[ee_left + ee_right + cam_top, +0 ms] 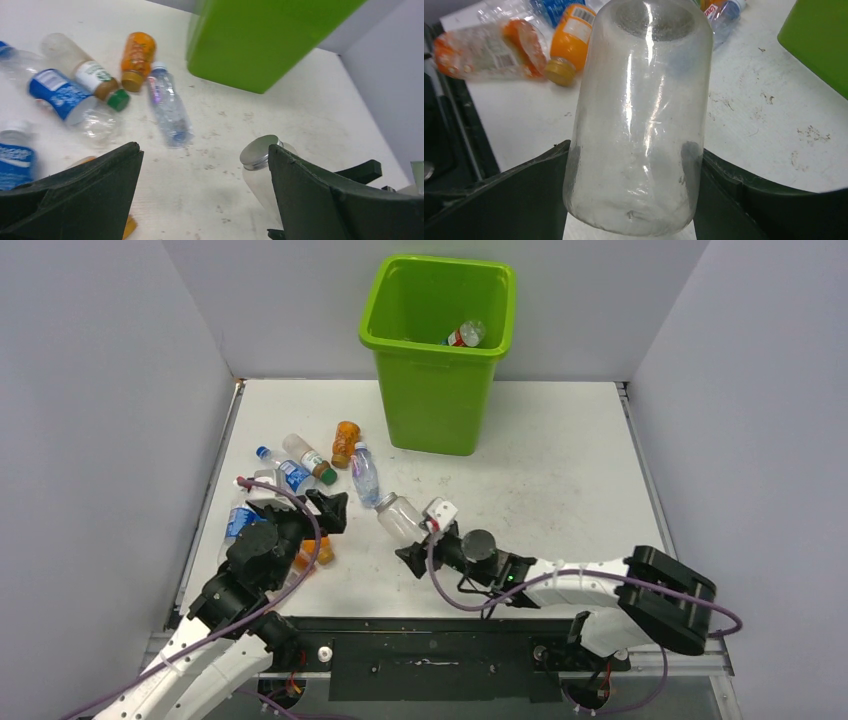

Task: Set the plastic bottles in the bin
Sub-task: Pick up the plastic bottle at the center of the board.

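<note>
My right gripper (418, 538) is shut on a clear bottle with a silver cap (400, 518), its fingers pressed on both sides of the bottle's base (639, 125). The same bottle's cap (259, 150) shows beside my left gripper (205, 160), which stands wide open over bare table, holding nothing. Several plastic bottles lie at the left: an orange one (345, 443), a small clear one (366, 477), a green-capped one (308, 457) and a blue-labelled one (280, 470). The lime-green bin (440, 390) stands at the back with one bottle (466, 334) inside.
Grey walls close in the table on the left, back and right. More bottles lie under and beside the left arm: a blue-labelled one (237, 523) and an orange one (312, 555). A crushed orange-labelled bottle (479, 50) lies near the table's front edge.
</note>
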Available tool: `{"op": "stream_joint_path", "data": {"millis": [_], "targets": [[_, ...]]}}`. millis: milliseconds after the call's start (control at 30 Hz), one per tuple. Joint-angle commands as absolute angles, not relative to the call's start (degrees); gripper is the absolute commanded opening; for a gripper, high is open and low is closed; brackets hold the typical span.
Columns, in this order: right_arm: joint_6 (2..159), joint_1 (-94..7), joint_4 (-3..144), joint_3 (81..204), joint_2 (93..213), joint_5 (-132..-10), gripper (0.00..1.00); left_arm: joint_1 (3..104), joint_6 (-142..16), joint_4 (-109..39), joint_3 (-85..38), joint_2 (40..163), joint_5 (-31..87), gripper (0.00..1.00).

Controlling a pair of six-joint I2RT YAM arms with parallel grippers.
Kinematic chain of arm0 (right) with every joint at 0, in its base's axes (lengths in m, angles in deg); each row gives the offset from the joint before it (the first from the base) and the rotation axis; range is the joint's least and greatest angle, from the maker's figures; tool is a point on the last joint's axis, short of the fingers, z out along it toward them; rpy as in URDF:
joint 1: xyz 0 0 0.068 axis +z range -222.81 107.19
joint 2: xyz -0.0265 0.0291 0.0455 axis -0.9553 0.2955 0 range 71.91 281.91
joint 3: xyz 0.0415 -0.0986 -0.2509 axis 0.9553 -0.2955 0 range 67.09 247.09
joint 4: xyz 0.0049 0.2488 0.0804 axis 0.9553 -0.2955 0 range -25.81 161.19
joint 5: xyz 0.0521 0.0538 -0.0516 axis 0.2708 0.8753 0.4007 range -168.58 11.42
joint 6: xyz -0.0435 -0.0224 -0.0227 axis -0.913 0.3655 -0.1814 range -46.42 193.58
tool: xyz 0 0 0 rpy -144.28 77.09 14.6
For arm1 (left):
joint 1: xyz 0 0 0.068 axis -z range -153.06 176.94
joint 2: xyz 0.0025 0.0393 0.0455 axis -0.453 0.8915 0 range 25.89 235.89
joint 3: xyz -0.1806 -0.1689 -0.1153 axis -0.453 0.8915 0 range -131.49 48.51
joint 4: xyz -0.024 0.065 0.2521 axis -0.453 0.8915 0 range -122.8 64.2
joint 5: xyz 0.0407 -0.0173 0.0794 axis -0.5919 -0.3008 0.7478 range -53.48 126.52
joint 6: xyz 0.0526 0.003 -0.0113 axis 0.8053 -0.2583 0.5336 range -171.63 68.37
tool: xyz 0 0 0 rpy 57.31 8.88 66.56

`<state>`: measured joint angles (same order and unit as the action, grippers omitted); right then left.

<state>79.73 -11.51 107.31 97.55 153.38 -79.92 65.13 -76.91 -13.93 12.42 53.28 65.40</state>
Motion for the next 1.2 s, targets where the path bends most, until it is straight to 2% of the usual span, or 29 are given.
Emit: {"op": "stream_joint_path", "data": {"millis": [0, 233, 433, 567, 733, 900, 967, 1167], "targets": [[88.76, -10.28, 125.30, 88.32, 143.75, -81.11, 0.30, 65.22, -89.20, -29.27, 17.91, 50.97, 48.74, 0.96], [89.33, -4.49, 133.59, 81.73, 135.16, -84.49, 0.29, 65.26, -104.21, -67.75, 34.47, 51.88, 35.40, 0.96], [87.04, -0.43, 141.32, 79.51, 136.13, -90.67, 0.30, 65.47, -106.39, -72.64, 32.29, 60.55, 28.06, 0.96], [86.98, 0.20, 143.92, 79.07, 137.49, -91.55, 0.30, 65.78, -108.12, -78.67, 33.88, 61.69, 27.08, 0.96], [85.75, 0.79, 143.18, 79.56, 137.49, -90.82, 0.29, 65.78, -105.72, -74.24, 31.72, 60.04, 28.57, 0.96], [85.10, 0.97, 141.55, 79.81, 137.60, -89.77, 0.28, 65.76, -101.04, -64.11, 24.16, 63.54, 24.28, 1.00], [84.71, 1.17, 141.42, 79.99, 137.74, -89.51, 0.28, 65.78, -100.45, -61.99, 22.25, 65.58, 23.06, 0.93], [84.08, 1.54, 141.03, 80.10, 137.68, -90.48, 0.27, 66.11, -101.51, -62.36, 20.59, 69.74, 21.56, 0.85]]}}
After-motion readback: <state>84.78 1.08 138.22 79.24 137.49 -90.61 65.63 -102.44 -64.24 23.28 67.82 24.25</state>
